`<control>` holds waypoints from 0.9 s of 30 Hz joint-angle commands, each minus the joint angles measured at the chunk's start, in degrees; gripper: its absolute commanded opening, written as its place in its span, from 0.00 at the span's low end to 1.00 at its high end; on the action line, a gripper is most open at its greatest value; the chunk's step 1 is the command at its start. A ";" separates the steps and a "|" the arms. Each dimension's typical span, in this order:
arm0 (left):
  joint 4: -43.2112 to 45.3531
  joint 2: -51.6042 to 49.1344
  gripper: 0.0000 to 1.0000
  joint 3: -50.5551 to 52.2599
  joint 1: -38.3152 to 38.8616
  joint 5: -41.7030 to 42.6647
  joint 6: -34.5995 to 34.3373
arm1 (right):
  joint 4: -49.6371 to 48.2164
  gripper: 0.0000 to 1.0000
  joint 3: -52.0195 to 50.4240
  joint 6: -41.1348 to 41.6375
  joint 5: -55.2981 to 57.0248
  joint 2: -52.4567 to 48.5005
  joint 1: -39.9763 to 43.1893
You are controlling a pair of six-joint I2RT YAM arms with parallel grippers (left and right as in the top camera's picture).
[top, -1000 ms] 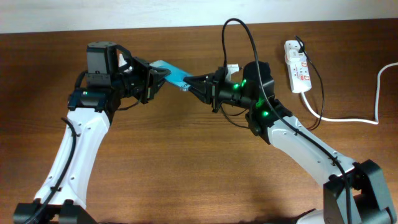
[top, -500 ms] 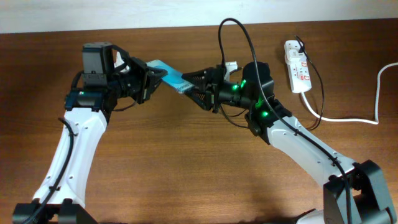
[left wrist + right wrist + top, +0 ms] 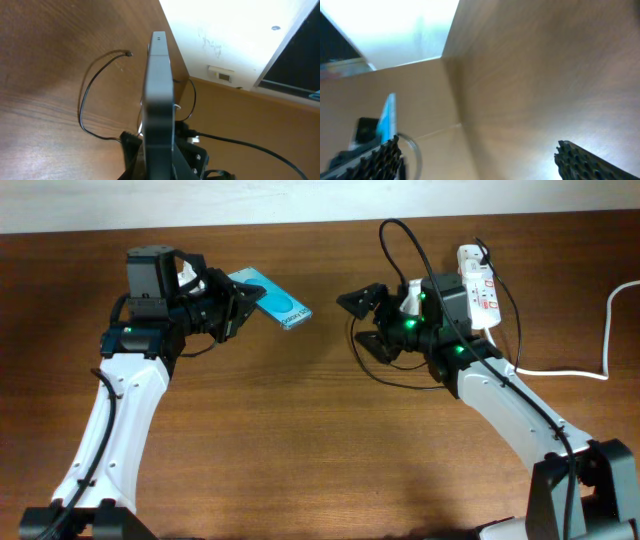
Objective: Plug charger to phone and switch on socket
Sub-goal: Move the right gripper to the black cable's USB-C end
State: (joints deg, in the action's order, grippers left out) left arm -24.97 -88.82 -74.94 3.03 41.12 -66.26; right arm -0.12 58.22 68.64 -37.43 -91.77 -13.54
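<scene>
The left gripper (image 3: 243, 302) clamped the small cyan-screened smartphone (image 3: 275, 302) at ten o'clock, its end offered toward the right gripper (image 3: 350, 321), which gaped empty. Beyond, the thin black charger cable (image 3: 400, 240) looped, seemingly unplugged, toward the white power strip (image 3: 478, 290) at two o'clock.

Bare table (image 3: 300, 430) lies open between the phone (image 3: 278, 304) and the right gripper (image 3: 362, 323), and across the near half; the charger (image 3: 404, 242) loops beneath the right arm; the socket (image 3: 479, 288) and white cord (image 3: 565, 370) crowd the far right.
</scene>
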 commanded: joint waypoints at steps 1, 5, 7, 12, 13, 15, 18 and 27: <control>0.28 0.57 0.00 -0.04 -0.31 1.46 3.61 | 2.84 0.98 0.24 -13.90 11.80 1.40 0.55; -0.39 0.57 0.00 -0.04 -0.31 1.44 6.32 | 12.87 0.98 5.20 -24.57 22.01 1.40 0.44; -0.79 0.57 0.00 -0.04 -0.31 1.42 6.62 | 22.99 0.98 12.07 -28.06 30.27 1.20 0.44; -0.79 0.57 0.00 -0.04 -0.31 1.05 8.13 | 35.39 0.98 25.46 -31.82 40.74 -6.29 0.44; -0.98 0.55 0.00 -0.04 -0.31 1.05 8.13 | 35.43 0.99 26.97 -31.85 40.76 -8.87 0.44; -1.07 0.55 0.00 -0.04 -0.31 1.07 8.13 | 35.04 0.96 29.92 -32.48 40.96 -15.13 0.44; -1.25 0.57 0.00 -0.04 -0.31 1.05 8.15 | 30.47 0.92 32.46 -34.60 41.20 -24.50 -0.13; -2.69 0.55 0.00 -0.04 -0.31 -0.46 10.69 | 18.97 0.82 32.44 -33.68 51.74 -32.83 -4.83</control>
State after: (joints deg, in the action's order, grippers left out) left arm -26.98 -88.82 -74.87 3.03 40.73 -56.75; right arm 19.66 89.49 34.74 9.54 -122.23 -17.78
